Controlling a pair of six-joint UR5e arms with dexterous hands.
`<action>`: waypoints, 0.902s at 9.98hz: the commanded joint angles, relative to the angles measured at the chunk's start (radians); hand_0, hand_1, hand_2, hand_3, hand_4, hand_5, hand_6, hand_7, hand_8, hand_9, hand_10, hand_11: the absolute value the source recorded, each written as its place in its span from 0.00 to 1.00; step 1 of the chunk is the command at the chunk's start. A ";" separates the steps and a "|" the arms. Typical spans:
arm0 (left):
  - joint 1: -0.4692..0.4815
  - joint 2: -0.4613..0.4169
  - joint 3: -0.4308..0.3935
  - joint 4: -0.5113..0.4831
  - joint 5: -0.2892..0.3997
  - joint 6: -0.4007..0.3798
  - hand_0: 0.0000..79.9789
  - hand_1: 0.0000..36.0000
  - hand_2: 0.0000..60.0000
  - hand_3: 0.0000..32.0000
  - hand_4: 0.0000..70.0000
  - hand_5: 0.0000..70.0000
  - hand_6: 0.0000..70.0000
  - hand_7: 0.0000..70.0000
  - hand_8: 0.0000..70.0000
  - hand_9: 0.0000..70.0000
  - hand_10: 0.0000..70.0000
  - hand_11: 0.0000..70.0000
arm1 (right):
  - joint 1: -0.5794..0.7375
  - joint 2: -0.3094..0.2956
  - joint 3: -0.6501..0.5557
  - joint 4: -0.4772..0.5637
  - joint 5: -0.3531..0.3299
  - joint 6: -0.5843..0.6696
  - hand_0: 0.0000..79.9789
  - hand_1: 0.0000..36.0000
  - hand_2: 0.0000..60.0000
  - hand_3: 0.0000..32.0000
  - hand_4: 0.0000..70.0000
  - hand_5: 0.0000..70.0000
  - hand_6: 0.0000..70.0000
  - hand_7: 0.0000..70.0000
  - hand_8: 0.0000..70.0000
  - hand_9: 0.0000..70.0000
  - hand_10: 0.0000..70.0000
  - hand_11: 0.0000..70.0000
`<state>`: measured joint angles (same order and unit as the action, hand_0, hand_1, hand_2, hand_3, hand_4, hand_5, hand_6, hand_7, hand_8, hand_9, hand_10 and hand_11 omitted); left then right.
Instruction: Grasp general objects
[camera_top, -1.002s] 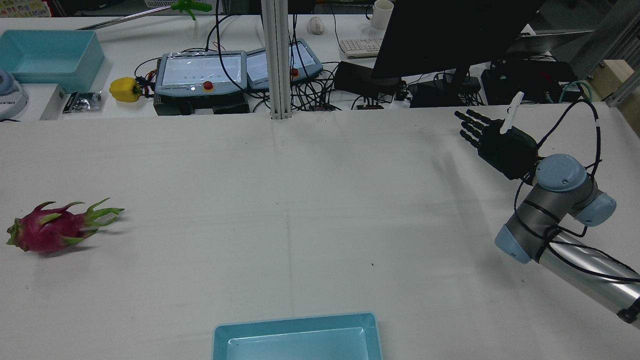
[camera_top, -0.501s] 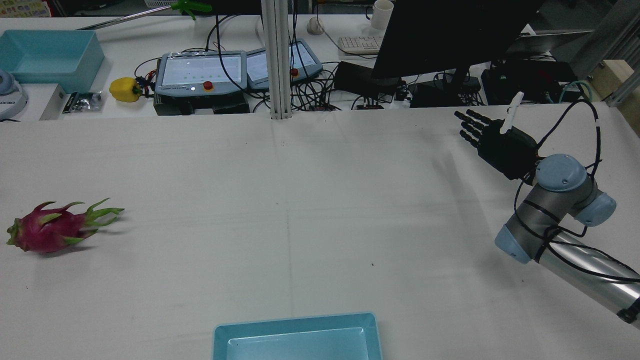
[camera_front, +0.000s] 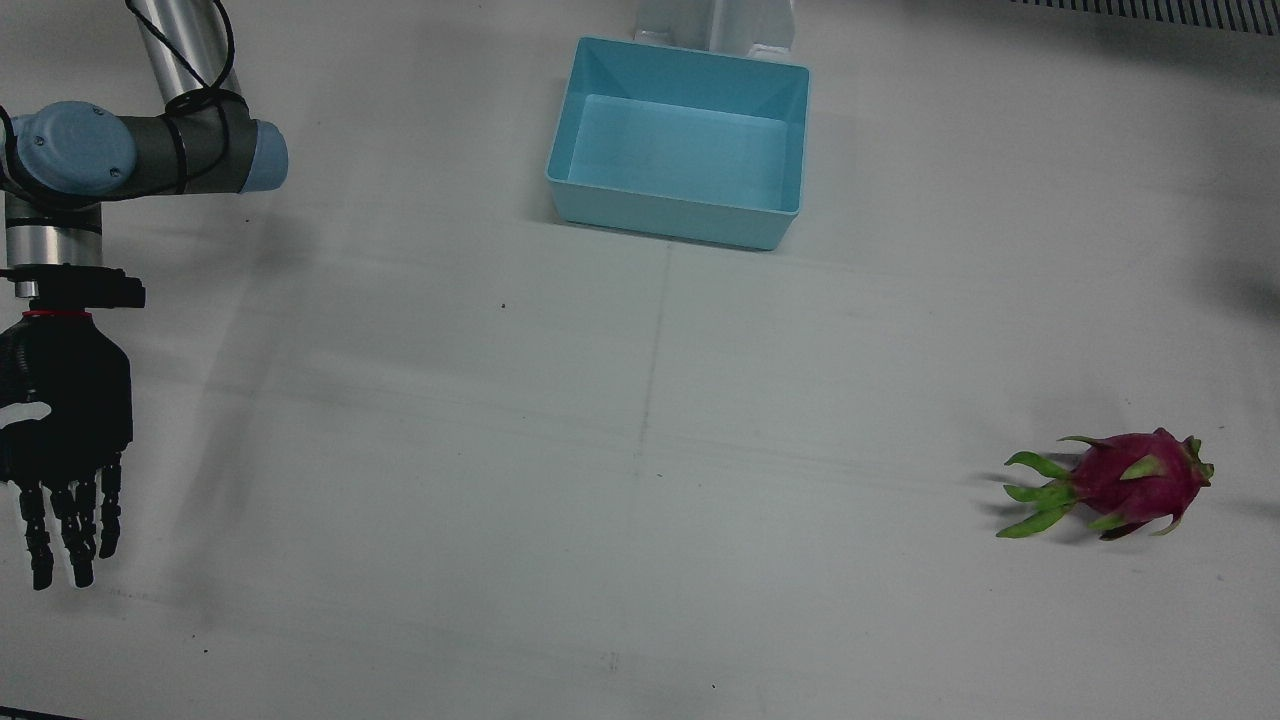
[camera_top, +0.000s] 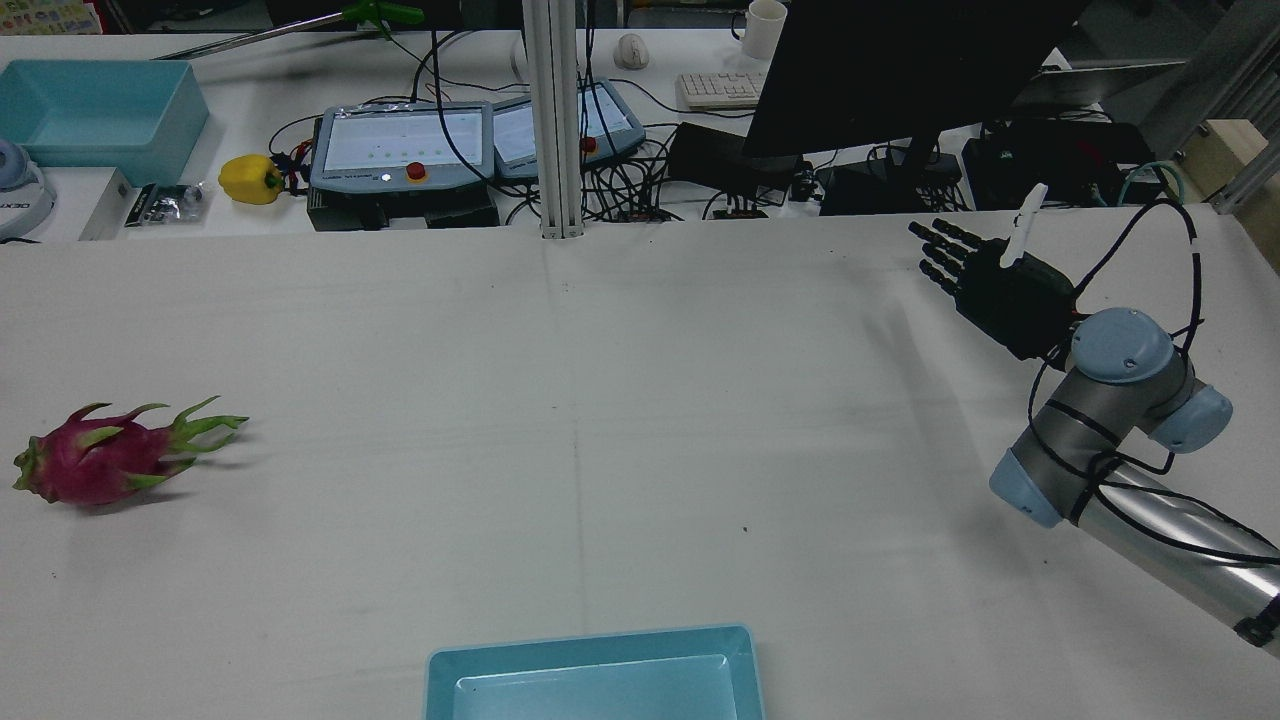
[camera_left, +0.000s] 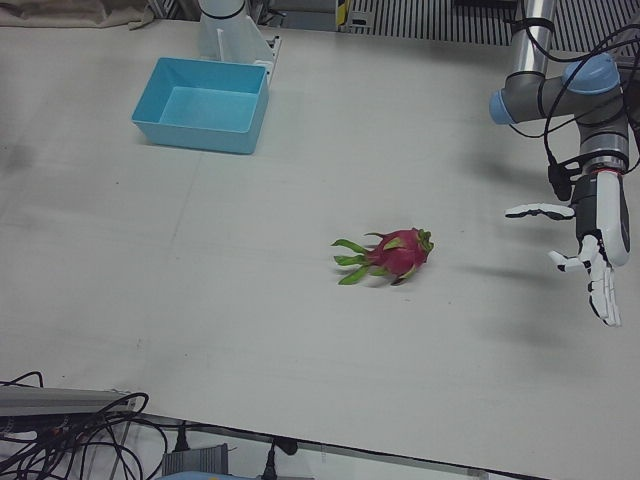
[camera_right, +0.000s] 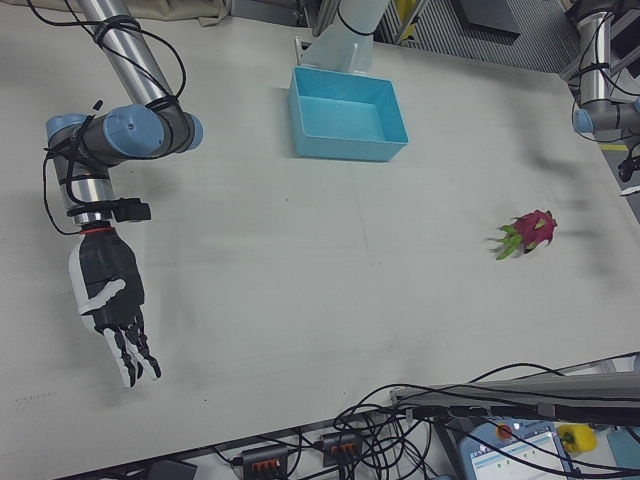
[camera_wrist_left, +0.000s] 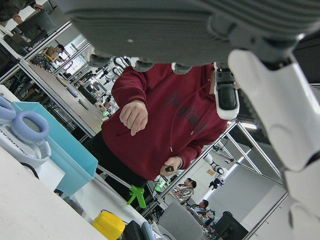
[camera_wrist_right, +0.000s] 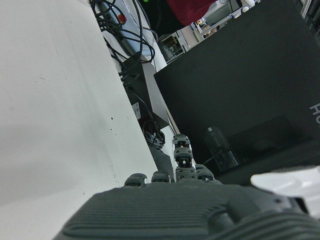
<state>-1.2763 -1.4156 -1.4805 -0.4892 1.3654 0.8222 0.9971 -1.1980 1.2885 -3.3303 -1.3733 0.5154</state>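
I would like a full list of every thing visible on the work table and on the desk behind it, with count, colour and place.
dragon fruit: 1, magenta with green tips, lying on the table on the robot's left half.
bin: 1, light blue, empty, on the table near the pedestals.
second bin: 1, light blue, on the back desk.
yellow pepper: 1, on the back desk beside the pendants.
teach pendants: 2, grey, on the back desk.
mug: 1, white, back desk.
person: 1, red sweatshirt, behind the desk.
left hand: 1, white, open, above the table.
right hand: 1, black, open, above the table.
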 joint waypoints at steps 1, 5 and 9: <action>0.000 0.000 0.000 -0.006 0.000 0.002 0.65 0.54 0.28 0.67 0.05 0.00 0.00 0.00 0.00 0.00 0.00 0.00 | 0.000 0.000 0.000 0.000 -0.001 0.000 0.00 0.00 0.00 0.00 0.00 0.00 0.00 0.00 0.00 0.00 0.00 0.00; 0.003 -0.022 0.011 0.024 0.004 -0.002 0.63 0.49 0.20 0.21 0.00 0.00 0.00 0.00 0.00 0.00 0.00 0.00 | 0.000 0.000 0.000 0.000 0.000 0.000 0.00 0.00 0.00 0.00 0.00 0.00 0.00 0.00 0.00 0.00 0.00 0.00; 0.003 -0.029 0.011 0.043 0.006 -0.002 0.60 0.31 0.00 0.21 0.00 0.00 0.00 0.00 0.00 0.00 0.00 0.00 | 0.000 0.000 0.000 0.000 -0.001 0.000 0.00 0.00 0.00 0.00 0.00 0.00 0.00 0.00 0.00 0.00 0.00 0.00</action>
<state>-1.2739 -1.4422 -1.4700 -0.4521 1.3707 0.8207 0.9971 -1.1980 1.2885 -3.3303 -1.3737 0.5154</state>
